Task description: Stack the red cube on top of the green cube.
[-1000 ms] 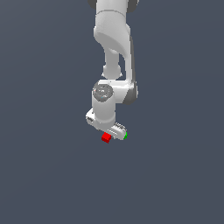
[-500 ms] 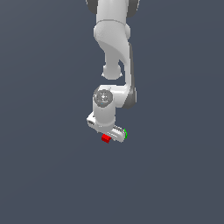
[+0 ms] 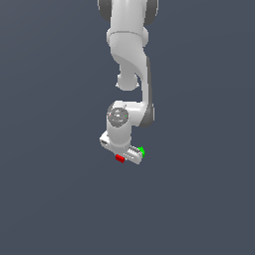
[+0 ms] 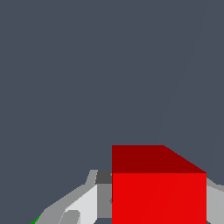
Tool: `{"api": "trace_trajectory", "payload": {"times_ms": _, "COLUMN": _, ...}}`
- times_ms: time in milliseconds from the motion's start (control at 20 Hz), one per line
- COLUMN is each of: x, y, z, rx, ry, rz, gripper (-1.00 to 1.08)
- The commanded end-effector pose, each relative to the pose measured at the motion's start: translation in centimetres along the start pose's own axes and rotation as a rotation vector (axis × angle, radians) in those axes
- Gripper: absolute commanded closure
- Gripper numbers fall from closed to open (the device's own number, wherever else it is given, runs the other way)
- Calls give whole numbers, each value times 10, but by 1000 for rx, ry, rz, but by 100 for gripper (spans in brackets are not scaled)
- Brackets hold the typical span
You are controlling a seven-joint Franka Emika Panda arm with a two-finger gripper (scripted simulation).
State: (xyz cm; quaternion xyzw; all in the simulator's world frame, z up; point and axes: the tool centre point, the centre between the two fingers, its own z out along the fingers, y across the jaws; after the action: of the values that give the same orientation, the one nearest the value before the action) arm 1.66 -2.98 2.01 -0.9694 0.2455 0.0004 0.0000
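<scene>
The red cube [image 3: 119, 158] lies on the dark grey floor, mostly covered by my white gripper [image 3: 123, 157], which stands straight over it. In the wrist view the red cube [image 4: 158, 188] fills the space between the two grey fingers [image 4: 103, 192], and they lie against its sides with no gap showing. The gripper [image 4: 159, 210] looks shut on it. The green cube [image 3: 141, 150] sits on the floor close by, at the exterior view's right of the gripper and apart from the red cube. Only a thin green sliver [image 4: 35, 221] of it shows in the wrist view.
The plain dark grey floor [image 3: 60, 199] stretches all around. The white arm [image 3: 129, 55] comes down from the top of the exterior view. Nothing else is in view.
The wrist and hand have come down a little over the red cube, which now shows less. Both cubes stay where they were.
</scene>
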Motion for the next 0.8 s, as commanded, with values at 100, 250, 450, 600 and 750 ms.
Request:
{"api": "trace_trajectory", "payload": {"times_ms": 100, "x": 0, "y": 0, "z": 0, "rx": 0, "ry": 1, "rz": 0, "gripper": 108}}
{"api": "trace_trajectory", "payload": {"times_ms": 250, "x": 0, "y": 0, "z": 0, "rx": 0, "ry": 1, "rz": 0, "gripper": 108}}
{"api": "trace_trajectory", "payload": {"times_ms": 450, "x": 0, "y": 0, "z": -1, "rx": 0, "ry": 1, "rz": 0, "gripper": 108}}
{"api": "trace_trajectory", "payload": {"times_ms": 600, "x": 0, "y": 0, "z": -7, "rx": 0, "ry": 1, "rz": 0, "gripper": 108}}
{"api": "trace_trajectory", "payload": {"times_ms": 750, "x": 0, "y": 0, "z": -19, "rx": 0, "ry": 1, "rz": 0, "gripper": 108}}
